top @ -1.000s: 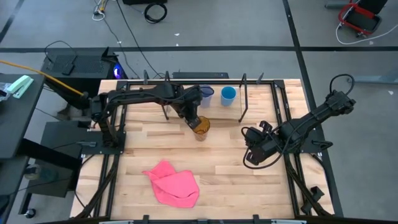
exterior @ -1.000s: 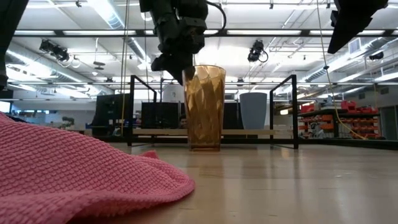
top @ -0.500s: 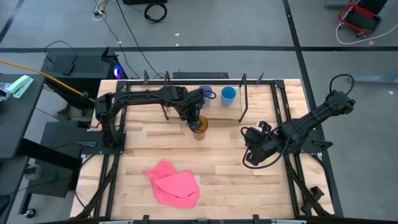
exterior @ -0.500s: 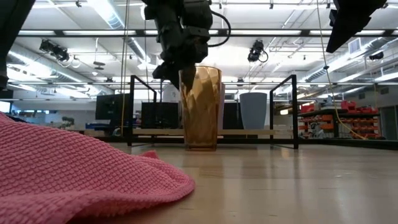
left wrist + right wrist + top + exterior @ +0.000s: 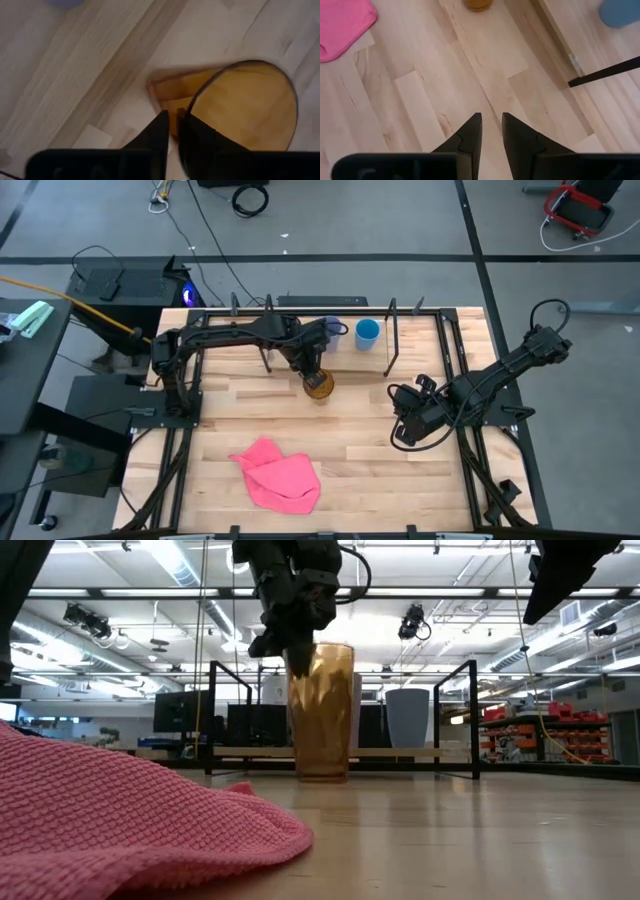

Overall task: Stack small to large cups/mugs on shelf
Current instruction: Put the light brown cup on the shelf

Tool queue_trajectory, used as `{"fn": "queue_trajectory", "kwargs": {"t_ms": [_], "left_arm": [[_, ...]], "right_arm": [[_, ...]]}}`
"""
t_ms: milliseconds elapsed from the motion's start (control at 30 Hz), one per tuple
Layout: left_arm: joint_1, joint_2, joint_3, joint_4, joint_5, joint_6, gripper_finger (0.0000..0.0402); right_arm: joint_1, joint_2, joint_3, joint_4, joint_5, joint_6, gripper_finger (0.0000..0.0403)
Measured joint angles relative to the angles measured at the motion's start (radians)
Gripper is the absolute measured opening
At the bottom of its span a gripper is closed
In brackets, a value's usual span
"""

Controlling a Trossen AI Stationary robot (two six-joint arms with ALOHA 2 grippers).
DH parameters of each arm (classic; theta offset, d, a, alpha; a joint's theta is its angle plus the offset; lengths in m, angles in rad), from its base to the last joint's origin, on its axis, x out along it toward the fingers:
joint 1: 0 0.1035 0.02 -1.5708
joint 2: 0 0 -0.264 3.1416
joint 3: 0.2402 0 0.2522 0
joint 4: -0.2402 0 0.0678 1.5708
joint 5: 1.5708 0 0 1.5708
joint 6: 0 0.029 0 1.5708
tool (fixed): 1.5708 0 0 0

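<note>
The amber-brown translucent cup (image 5: 320, 387) (image 5: 322, 715) stands upright on its base on the wooden table, in front of the shelf (image 5: 250, 752). My left gripper (image 5: 313, 372) (image 5: 172, 127) comes down on its rim and is shut on it. On the shelf's top stand the lavender cup (image 5: 333, 330) and, to its right, the blue cup (image 5: 367, 332) (image 5: 407, 720). My right gripper (image 5: 400, 430) (image 5: 491, 125) waits high over the table at the right, its fingers a little apart with nothing between them. My left gripper pinches the amber cup's rim (image 5: 186, 111) on the side facing the shelf, one finger (image 5: 200, 137) inside the cup and the other (image 5: 159, 131) outside its wall. The fingers point down from above. The cup stands upright with its base on the table.
A crumpled pink cloth (image 5: 278, 477) (image 5: 120, 810) lies near the table's front edge, left of centre. The shelf's thin black legs (image 5: 389, 350) (image 5: 605, 72) stand at the back. Bare wood lies between the amber cup and my right gripper.
My left gripper has come a little lower at the amber cup's rim. The cup, still on the table, has shifted slightly toward the table's left.
</note>
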Motion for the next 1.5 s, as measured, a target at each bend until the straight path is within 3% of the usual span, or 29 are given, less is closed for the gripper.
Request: {"fn": "queue_trajectory", "kwargs": {"t_ms": [133,433,767,933,1200,1500], "left_arm": [[0.000,0.000,0.017,-0.005,0.004,0.018,0.0014],[0.003,0.001,0.141,-0.228,-0.001,0.094,0.0012],[0.021,0.001,0.433,-0.455,-0.136,0.497,0.0012],[0.075,0.001,0.528,-0.470,-0.182,0.577,0.0012],[0.196,0.003,0.596,-0.596,-0.180,0.649,0.0012],[0.300,0.036,0.597,-0.592,-0.110,0.859,0.0012]], "right_arm": [[0.000,0.000,0.000,0.000,0.020,0.000,0.0082],[0.000,0.000,0.000,-0.001,0.020,-0.004,0.0082],[0.000,0.000,0.000,-0.001,0.022,-0.054,0.0082],[-0.001,0.000,0.000,0.000,0.068,-0.086,0.0082],[-0.019,0.000,0.000,0.049,0.076,-0.165,0.0079],[-0.155,0.000,0.000,0.141,0.076,-0.341,0.0059]]}}
